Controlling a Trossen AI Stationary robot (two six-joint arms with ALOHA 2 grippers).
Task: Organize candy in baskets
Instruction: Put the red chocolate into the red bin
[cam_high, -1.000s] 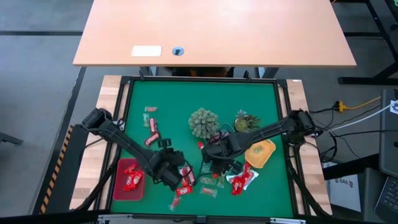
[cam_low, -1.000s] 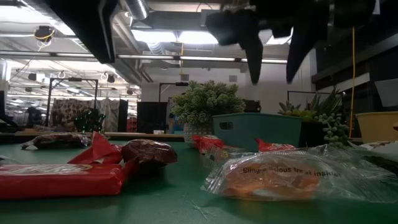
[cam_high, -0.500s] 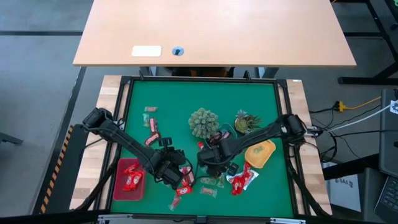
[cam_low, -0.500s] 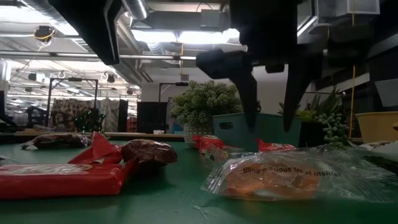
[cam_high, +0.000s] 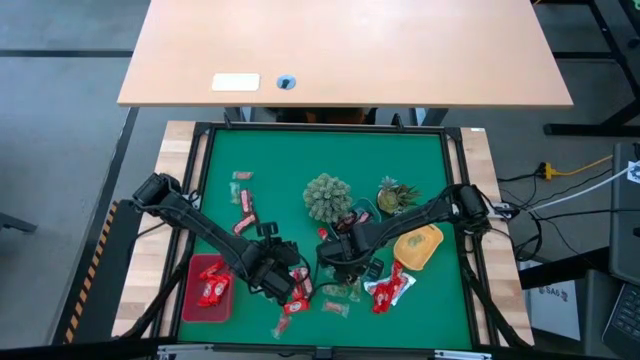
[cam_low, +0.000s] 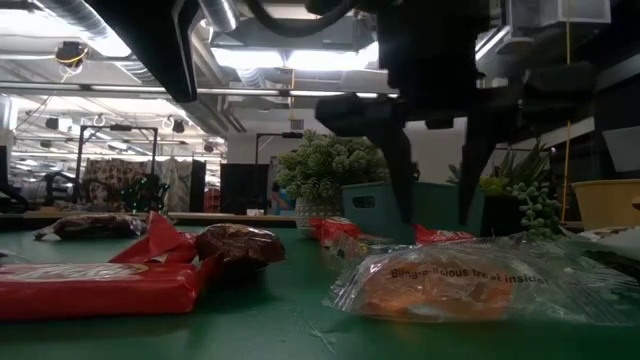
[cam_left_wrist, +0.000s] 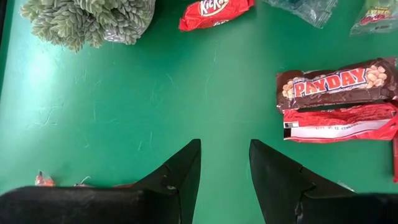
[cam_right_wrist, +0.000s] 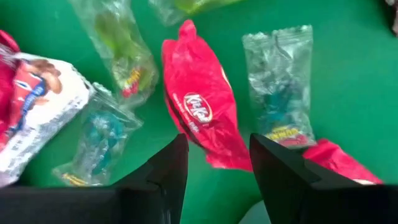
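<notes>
**Operator:** Right end effector (cam_high: 340, 268) status?

**Technician:** Fingers spread, empty. Over the last second it has dropped almost straight down; in the low view its fingers (cam_low: 395, 160) now reach almost to the candy. Judgement: this is the approach phase of a pick, with no grasp made yet.

**Operator:** Target position?

**Technician:** A red KitKat (cam_right_wrist: 202, 115) lies on the surface directly ahead of the spread fingers, its near end between them. Clear-wrapped sweets lie on either side of it, one (cam_right_wrist: 280, 87) just beside it, so a stray wrapper could be caught as the fingers close.

**Operator:** Left end effector?

**Technician:** Left end effector (cam_high: 285, 285) hangs near the front edge, fingers spread, over bare green. A PayDay bar (cam_left_wrist: 336, 84) lies well off to one side of it, touching a red wrapper.

**Operator:** Baskets?

**Technician:** Red basket (cam_high: 190, 300) at the front-left corner already holds red candy. Most candy remains loose near the front edge.
</notes>
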